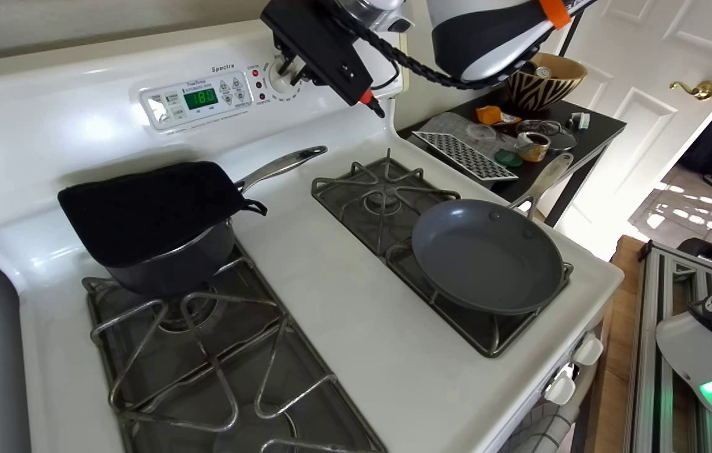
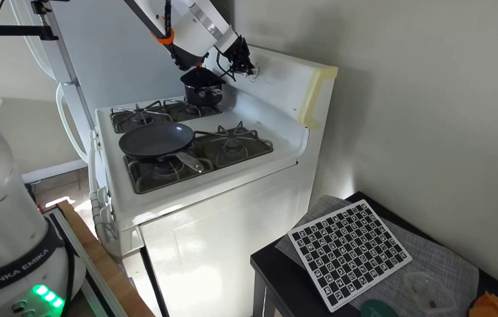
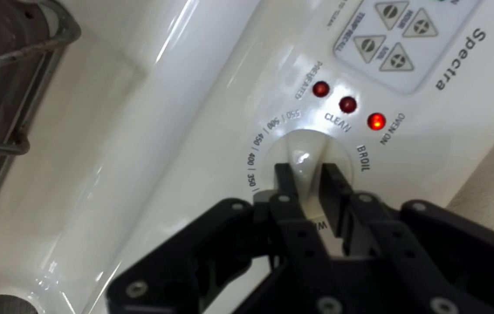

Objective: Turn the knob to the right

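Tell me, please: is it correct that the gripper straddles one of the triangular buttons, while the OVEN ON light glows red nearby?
Not quite: the wrist view shows the gripper straddling the ridge of the white knob instead. The OVEN ON light does glow red nearby.

Bright glare on the stove side (image 2: 227,246), soft shadows on the wall (image 2: 398,123)

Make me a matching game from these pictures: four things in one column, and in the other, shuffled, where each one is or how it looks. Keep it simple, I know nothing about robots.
Things
1. White knob
2. Oven display
3. Frying pan
4. Checkered board

Places and states
A. Resting on a burner grate
B. Lying on a grey mat
C. Straddled by the gripper
D. Glowing green

Pairs: 1-C, 2-D, 3-A, 4-B
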`<action>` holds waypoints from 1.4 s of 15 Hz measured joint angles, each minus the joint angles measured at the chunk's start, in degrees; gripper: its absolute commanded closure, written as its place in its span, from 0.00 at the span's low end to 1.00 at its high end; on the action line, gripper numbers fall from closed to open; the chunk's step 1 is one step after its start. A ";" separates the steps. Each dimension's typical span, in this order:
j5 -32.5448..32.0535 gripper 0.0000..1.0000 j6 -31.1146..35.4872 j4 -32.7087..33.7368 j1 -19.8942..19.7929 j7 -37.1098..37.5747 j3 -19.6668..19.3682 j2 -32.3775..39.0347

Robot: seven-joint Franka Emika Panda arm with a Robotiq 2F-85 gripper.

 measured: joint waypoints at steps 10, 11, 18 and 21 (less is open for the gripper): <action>4.50 0.96 0.69 -0.59 -0.22 0.93 -0.02 -0.22; 4.94 0.96 0.84 -0.65 -0.25 0.93 -0.02 -0.22; 6.29 0.60 1.07 -0.86 -0.33 0.95 -0.02 -0.29; 6.30 0.38 1.07 -0.93 -0.39 0.95 -0.25 -0.19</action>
